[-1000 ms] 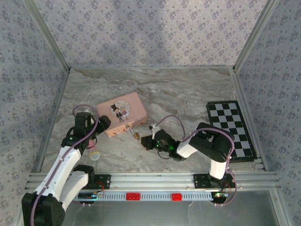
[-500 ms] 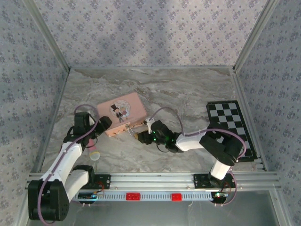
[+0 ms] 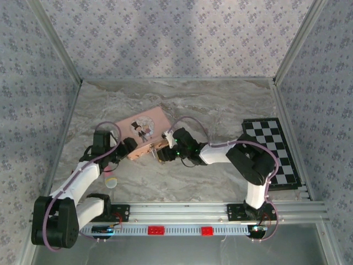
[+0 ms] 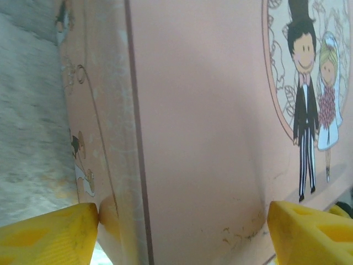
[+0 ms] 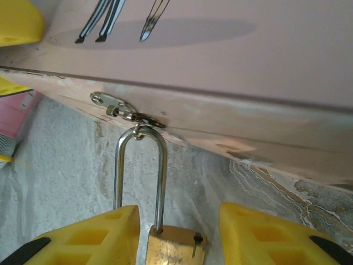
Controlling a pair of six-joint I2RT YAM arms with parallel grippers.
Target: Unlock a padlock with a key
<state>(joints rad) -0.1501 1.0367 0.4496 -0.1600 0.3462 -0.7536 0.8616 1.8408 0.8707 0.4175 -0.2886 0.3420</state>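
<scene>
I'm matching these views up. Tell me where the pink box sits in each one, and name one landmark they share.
Top external: pink box left of centre, mid-table.
Left wrist: pink box close up, side wall at left, lid at right.
Right wrist: pink box across the top, padlock hanging from its hasp below.
Shared landmark: the bride-and-groom picture on the lid; right wrist catches their legs.

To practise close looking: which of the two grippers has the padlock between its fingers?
The right gripper: the brass padlock sits between its yellow fingers, hanging from the latch of the pink box. The left gripper straddles the box instead.
</scene>
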